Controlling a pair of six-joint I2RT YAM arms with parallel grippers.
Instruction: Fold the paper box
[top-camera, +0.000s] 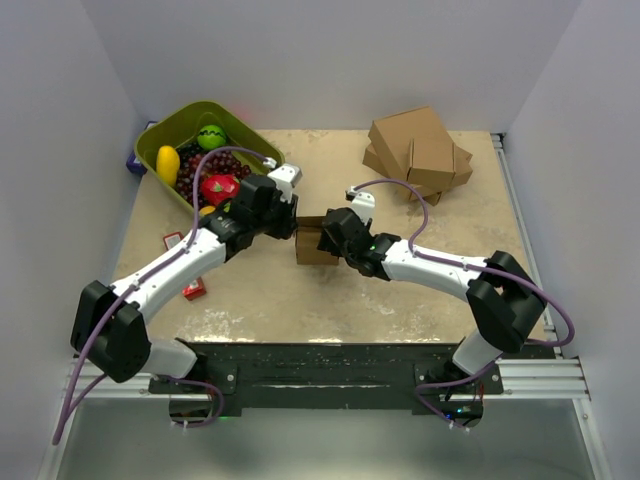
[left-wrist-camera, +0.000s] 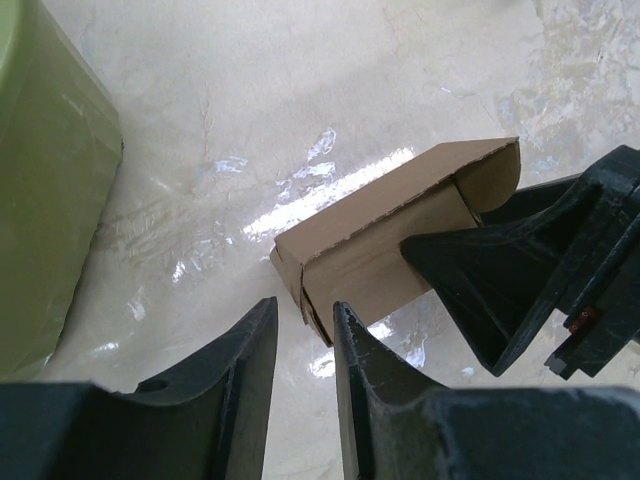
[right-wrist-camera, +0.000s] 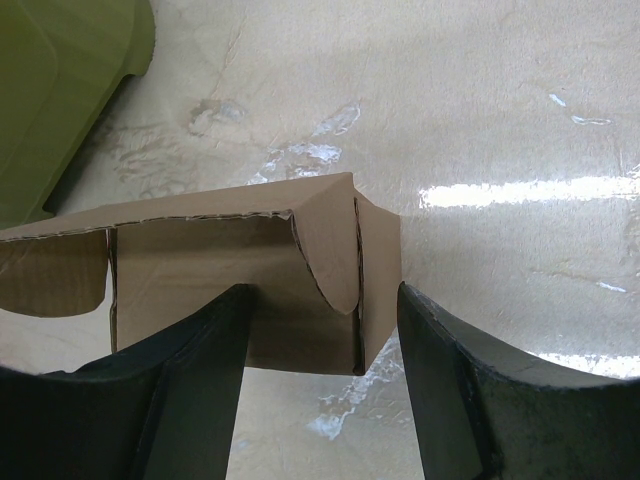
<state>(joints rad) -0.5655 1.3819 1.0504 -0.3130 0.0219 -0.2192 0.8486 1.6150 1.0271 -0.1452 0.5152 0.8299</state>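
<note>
Two claws: the left gripper (left-wrist-camera: 304, 315) has its fingers drawn nearly together, with only a slit between them and nothing in it. The right gripper (right-wrist-camera: 322, 295) is spread wide, its fingers on either side of one end wall, clamping nothing that I can see.
Box: the paper box (top-camera: 312, 243) sits mid-table (top-camera: 260, 300), half formed with walls up and top open. It lies between the two claws, well apart from the stacked cartons (top-camera: 418, 150).
Risk of sliding: the card is light and the tabletop glossy, so a push from one side alone would likely skate the box away rather than bend a crease.
Risk of crushing: if the right claw closes off the crease line, it could buckle the tucked flap.
Risk of collision: both claws crowd one small box and could knock into each other.
Overhead view only: it shows both arms' reach, the green tub (top-camera: 240, 125) of fruit and the cartons.
Left wrist view only: the box's near corner lies just past the left fingertips, and the right claw reaches over the box's far end.
Right wrist view only: a curved flap is tucked inside the end wall, and the top edge is ragged.
</note>
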